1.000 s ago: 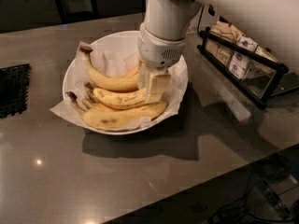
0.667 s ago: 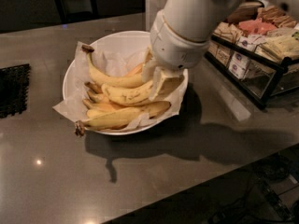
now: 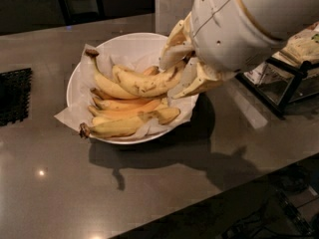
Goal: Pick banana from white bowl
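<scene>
The white bowl (image 3: pixel 79 68) with a crumpled paper liner sits on the grey counter and holds several yellow bananas. My gripper (image 3: pixel 180 73) is over the bowl's right side, below the big white arm housing. Its cream fingers (image 3: pixel 195 86) are closed around the right end of the topmost banana (image 3: pixel 139 83). That banana is raised at this end and lies across the others. Other bananas (image 3: pixel 124 126) rest lower in the bowl, with one stem sticking out over the left front rim.
A black wire rack (image 3: pixel 286 81) with packaged snacks stands to the right of the bowl. A black mesh mat (image 3: pixel 14 96) lies at the left edge. The counter's front edge runs diagonally at lower right, with dark floor beyond.
The arm has swung up and towards the camera. The top banana's right end has risen with the gripper, and the bananas in the bowl have shifted.
</scene>
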Robot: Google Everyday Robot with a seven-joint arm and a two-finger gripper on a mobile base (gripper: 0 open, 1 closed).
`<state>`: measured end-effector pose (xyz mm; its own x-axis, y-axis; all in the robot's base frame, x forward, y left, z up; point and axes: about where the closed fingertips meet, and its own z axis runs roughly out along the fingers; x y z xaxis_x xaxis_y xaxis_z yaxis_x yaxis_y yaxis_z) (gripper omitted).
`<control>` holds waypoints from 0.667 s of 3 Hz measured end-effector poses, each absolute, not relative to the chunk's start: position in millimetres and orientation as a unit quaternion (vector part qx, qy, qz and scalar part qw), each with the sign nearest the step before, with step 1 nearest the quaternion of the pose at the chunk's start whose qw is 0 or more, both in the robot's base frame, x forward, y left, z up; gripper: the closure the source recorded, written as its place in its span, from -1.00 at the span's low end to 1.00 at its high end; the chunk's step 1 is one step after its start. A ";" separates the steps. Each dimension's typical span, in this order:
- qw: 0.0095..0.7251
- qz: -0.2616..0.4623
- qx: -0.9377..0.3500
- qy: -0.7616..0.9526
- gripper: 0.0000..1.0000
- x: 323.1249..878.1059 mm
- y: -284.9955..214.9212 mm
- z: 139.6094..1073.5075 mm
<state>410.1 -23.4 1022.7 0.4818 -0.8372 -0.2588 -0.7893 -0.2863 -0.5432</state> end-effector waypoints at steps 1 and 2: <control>0.360 -0.053 -0.805 0.469 1.00 386.2 -24.1 1055.0; 0.360 -0.053 -0.805 0.469 1.00 386.2 -24.1 1055.0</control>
